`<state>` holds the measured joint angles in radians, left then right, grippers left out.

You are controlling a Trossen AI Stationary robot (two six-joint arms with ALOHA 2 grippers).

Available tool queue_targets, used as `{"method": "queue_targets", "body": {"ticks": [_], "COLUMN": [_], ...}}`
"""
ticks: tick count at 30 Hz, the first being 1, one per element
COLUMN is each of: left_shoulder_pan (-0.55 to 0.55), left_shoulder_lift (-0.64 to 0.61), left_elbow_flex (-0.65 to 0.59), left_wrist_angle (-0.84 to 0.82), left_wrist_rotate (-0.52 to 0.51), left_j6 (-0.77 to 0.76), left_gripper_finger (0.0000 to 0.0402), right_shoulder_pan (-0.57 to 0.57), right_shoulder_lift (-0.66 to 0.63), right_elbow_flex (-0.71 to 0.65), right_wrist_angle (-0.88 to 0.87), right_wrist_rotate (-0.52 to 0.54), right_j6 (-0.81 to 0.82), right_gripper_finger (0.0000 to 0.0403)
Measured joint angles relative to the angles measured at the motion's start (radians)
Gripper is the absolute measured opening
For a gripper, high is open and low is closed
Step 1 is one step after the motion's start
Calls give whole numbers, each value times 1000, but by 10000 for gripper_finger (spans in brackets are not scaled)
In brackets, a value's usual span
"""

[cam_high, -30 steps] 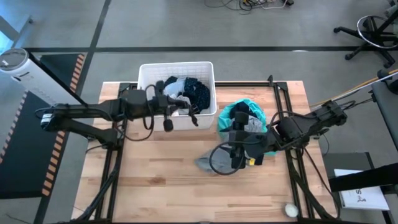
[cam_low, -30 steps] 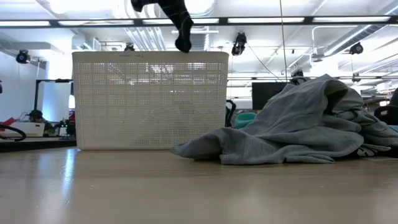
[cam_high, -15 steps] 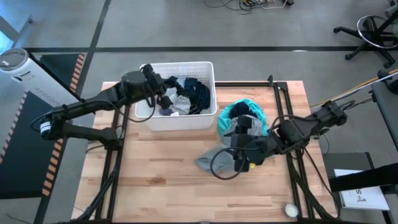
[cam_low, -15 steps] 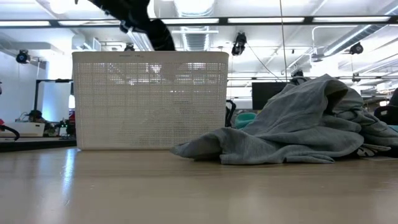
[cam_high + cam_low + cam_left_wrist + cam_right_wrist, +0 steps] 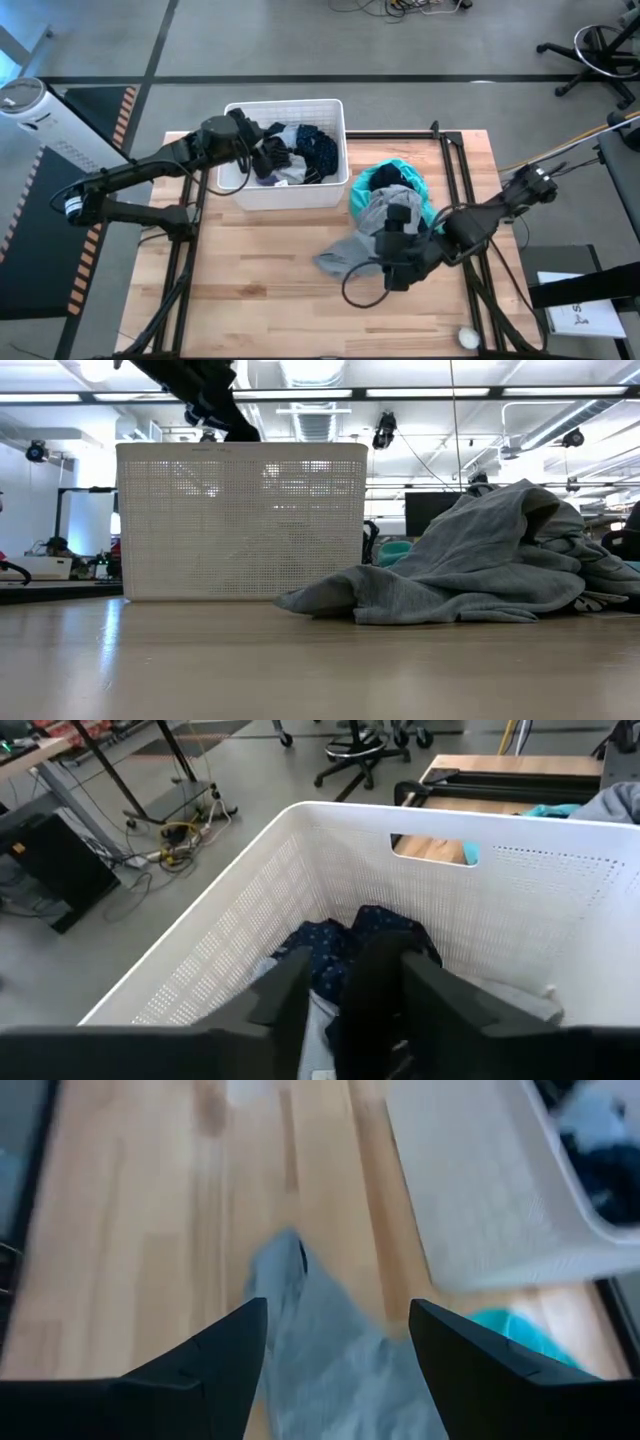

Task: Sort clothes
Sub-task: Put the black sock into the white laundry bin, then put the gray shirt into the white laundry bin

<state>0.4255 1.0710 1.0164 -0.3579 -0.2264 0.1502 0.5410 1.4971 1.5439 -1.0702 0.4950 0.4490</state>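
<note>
The white bin [image 5: 285, 150] is anchoring everything: the grey garment [image 5: 365, 235] is lying just outside it, stretching away from the bin's wall. The right gripper [image 5: 398, 268], fingers spread wide and empty, is hovering directly over it. The left gripper [image 5: 262, 152], partly open, is hanging over black fabric [image 5: 375, 990] inside the bin.

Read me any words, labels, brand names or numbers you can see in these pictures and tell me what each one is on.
None can be read.
Paper sheet beside the table: dark marks, too small to read.
White bin, grey garment and teal garment: no print shows.
</note>
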Motion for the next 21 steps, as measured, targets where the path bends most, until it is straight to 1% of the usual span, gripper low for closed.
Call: {"method": "queue_targets", "body": {"ticks": [6,10,15,21], "left_shoulder_pan": [-24,-63,-126,-200], "left_shoulder_lift": [-24,-61,-113,-165], "left_elbow_flex": [0,0,0,-5], "left_wrist_angle": [20,55,102,107], "left_wrist_rotate": [0,6,8,8], "left_j6": [3,26,32,28], "left_gripper_finger": [224,261,278,266], "right_shoulder_pan": [27,28,-3,-74], "right_shoulder_lift": [1,-1,-3,-3], "right_elbow_flex": [-169,-281,-361,-440], "right_wrist_angle": [-2,-1,2,40], "right_wrist_rotate": [-7,-9,-10,-46], "right_j6": [182,293,328,314], "right_gripper_finger": [245,259,284,309]}}
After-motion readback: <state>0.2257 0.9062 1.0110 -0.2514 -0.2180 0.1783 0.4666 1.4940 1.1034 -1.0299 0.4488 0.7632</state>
